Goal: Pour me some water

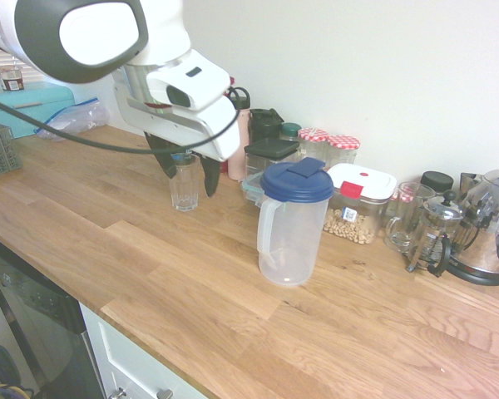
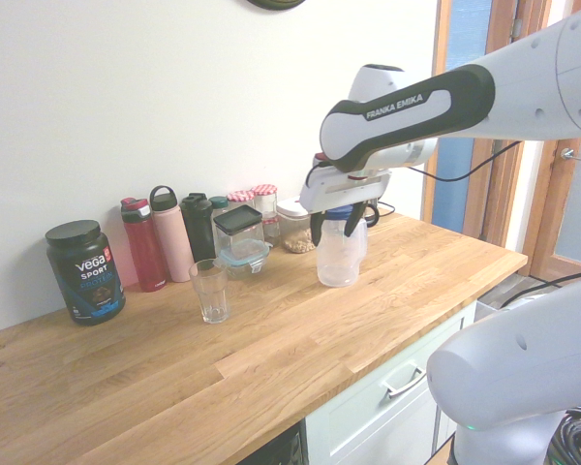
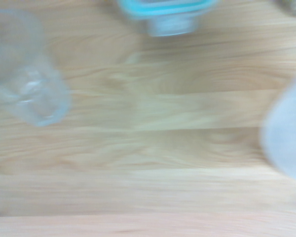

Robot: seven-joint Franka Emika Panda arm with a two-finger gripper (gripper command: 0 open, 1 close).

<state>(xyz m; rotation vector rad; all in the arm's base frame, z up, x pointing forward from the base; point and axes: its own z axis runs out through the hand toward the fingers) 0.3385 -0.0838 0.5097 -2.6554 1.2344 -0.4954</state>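
A translucent plastic pitcher [image 1: 289, 237] with a dark blue lid [image 1: 297, 180] stands on the wooden counter [image 1: 191, 291]; no water shows in it. An empty clear drinking glass [image 2: 210, 291] stands to its side, nearer the bottles. My gripper [image 1: 187, 170] hangs open and empty above the counter, between glass and pitcher. In the first exterior view it overlaps the glass [image 1: 184, 188]. In the second it hangs in front of the pitcher [image 2: 340, 260]. The blurred wrist view shows the glass [image 3: 27, 79] and the pitcher's edge [image 3: 286, 143].
Along the wall stand a Vega tub [image 2: 85, 271], a red bottle [image 2: 143, 247], a pink bottle [image 2: 172, 237] and a black bottle [image 2: 198, 228]. Further along are food containers [image 1: 358, 204], jars [image 1: 343, 148], a French press [image 1: 432, 237] and a kettle [image 1: 491, 224].
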